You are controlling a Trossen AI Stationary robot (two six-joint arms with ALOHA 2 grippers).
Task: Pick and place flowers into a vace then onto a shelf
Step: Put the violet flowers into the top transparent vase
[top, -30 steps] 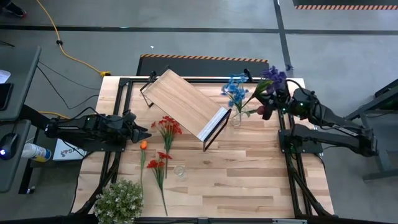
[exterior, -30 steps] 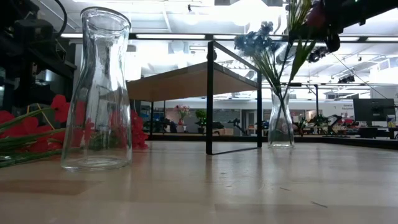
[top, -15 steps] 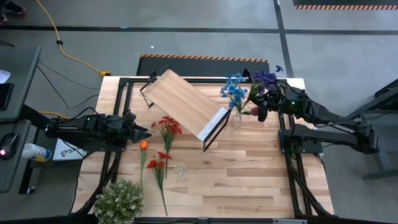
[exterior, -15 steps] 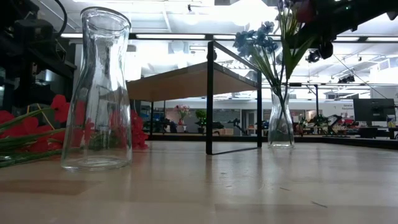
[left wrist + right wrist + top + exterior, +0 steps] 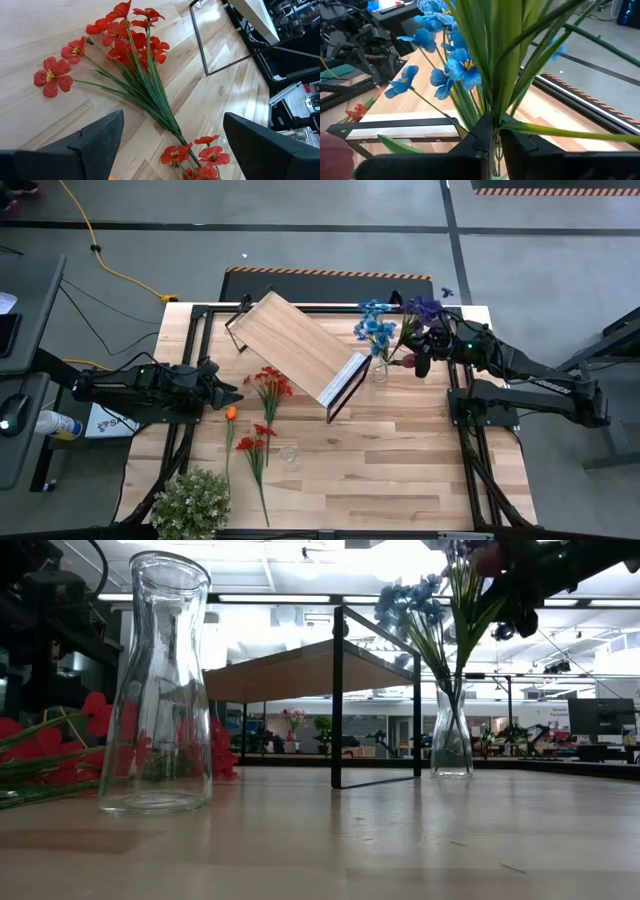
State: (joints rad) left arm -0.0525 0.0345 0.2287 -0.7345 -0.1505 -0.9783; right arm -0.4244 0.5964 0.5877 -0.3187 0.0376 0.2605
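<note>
Right gripper (image 5: 420, 358) is just beside the far vase (image 5: 379, 370), on the side away from the shelf (image 5: 297, 346), jaws pinched on the green stem of the purple sprig (image 5: 424, 308). The sprig leans over the vase mouth, touching the blue flowers (image 5: 375, 323) already in it; whether its stem tip is inside the neck, I can't tell.

Risks as I judge them:
- Vase is narrow and light — side load from the stem could tip it, or drag the blue flowers out.
- Stem end missing the mouth and sliding down the outside.
- Shelf bracket sits near the vase, so little room to swing on that side.

Left gripper (image 5: 167, 145) waits on the opposite side of the shelf from the vase, jaws spread wide, empty, over the red flowers (image 5: 268, 383) lying flat. An orange sprig (image 5: 230, 413) and more red ones lie just beyond, near an empty vase (image 5: 158, 690).

Surface: slatted pale wood tabletop (image 5: 400, 470) on a black frame. Bushy pale plant (image 5: 192, 502) at the corner well away from the shelf. Room: grey concrete floor, yellow cable (image 5: 110, 265), striped floor tape (image 5: 330, 273).
</note>
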